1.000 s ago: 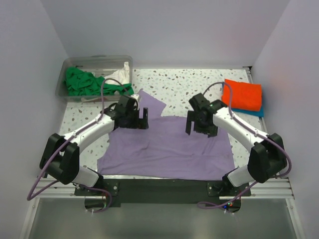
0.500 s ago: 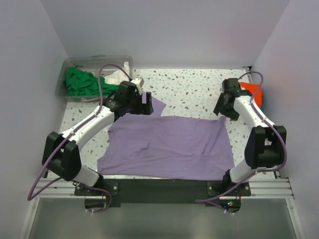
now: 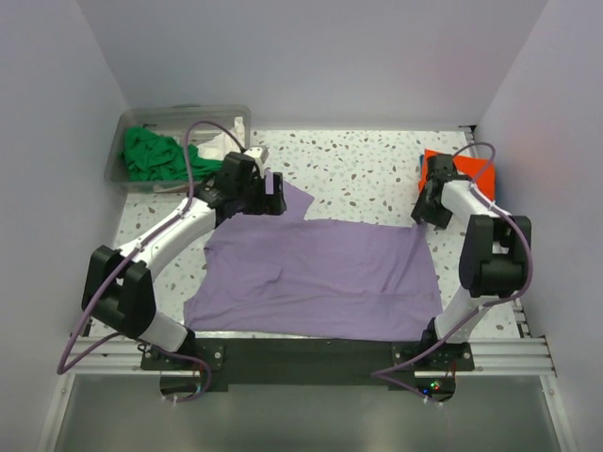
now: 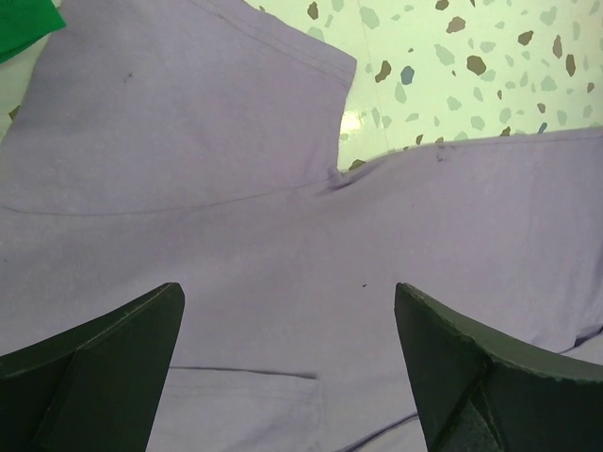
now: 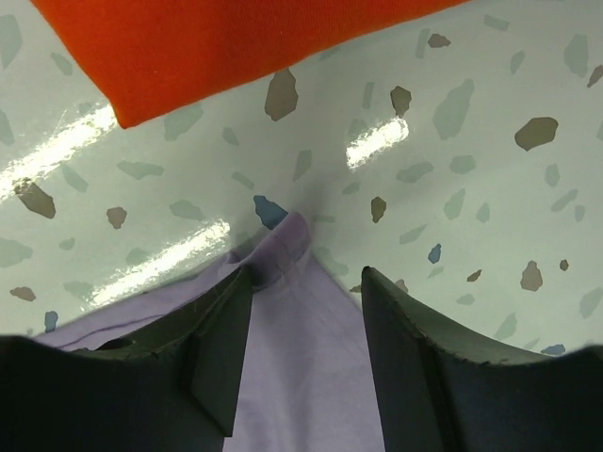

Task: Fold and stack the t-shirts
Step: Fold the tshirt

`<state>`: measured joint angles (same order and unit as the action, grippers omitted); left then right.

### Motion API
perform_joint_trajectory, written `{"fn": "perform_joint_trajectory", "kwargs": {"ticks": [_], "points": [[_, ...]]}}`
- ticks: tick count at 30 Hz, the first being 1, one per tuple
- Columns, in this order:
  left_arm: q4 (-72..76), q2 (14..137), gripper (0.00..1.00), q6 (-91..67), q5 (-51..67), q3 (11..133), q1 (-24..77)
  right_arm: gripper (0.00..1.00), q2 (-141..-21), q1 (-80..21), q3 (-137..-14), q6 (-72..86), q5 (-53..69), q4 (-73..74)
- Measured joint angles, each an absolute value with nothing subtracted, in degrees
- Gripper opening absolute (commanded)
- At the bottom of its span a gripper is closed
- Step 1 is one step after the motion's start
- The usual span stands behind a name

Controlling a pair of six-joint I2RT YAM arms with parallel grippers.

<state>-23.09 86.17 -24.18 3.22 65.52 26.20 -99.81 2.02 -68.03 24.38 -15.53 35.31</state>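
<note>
The lavender t-shirt point(image 3: 320, 273) lies spread flat on the speckled table. My left gripper point(image 3: 273, 200) is open above its far left sleeve point(image 4: 179, 122), touching nothing. My right gripper point(image 3: 424, 215) is half open and closing, low at the shirt's far right corner point(image 5: 297, 240), with the jaws either side of the cloth tip. A folded orange t-shirt point(image 3: 476, 174) lies on a blue one at the far right; it also shows in the right wrist view point(image 5: 217, 47). Green point(image 3: 151, 155) and white point(image 3: 219, 146) t-shirts sit in the tub.
A clear plastic tub point(image 3: 179, 121) stands at the far left corner. Grey walls close in the table on three sides. The arm bases sit on a rail at the near edge.
My right arm swung from the shirt's middle out to its far right corner. My left gripper moved farther up and toward the far side over the sleeve. The shirt's top right edge lies as before.
</note>
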Motion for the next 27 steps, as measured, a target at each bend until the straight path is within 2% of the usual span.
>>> {"fn": "perform_joint_trajectory", "kwargs": {"ticks": [12, 17, 23, 27], "points": [[-22.39, 91.74, 0.98, -23.42, 3.44, 68.86, 24.77, 0.43, -104.53, 2.00, -67.31, 24.38, -15.51, 32.14], [-21.87, 95.74, 0.98, -22.33, 3.73, 72.99, 24.36, 0.28, -105.65, 1.93, -67.51, 24.32, -15.49, 30.96], [-20.91, 102.61, 0.96, -19.59, 2.83, 79.72, 23.46, 0.15, -105.84, 1.89, -67.66, 24.12, -16.01, 30.74], [-19.31, 109.58, 0.90, -18.15, 0.60, 86.00, 21.91, 0.11, -106.24, 1.89, -68.36, 23.77, -18.57, 32.38]]}}
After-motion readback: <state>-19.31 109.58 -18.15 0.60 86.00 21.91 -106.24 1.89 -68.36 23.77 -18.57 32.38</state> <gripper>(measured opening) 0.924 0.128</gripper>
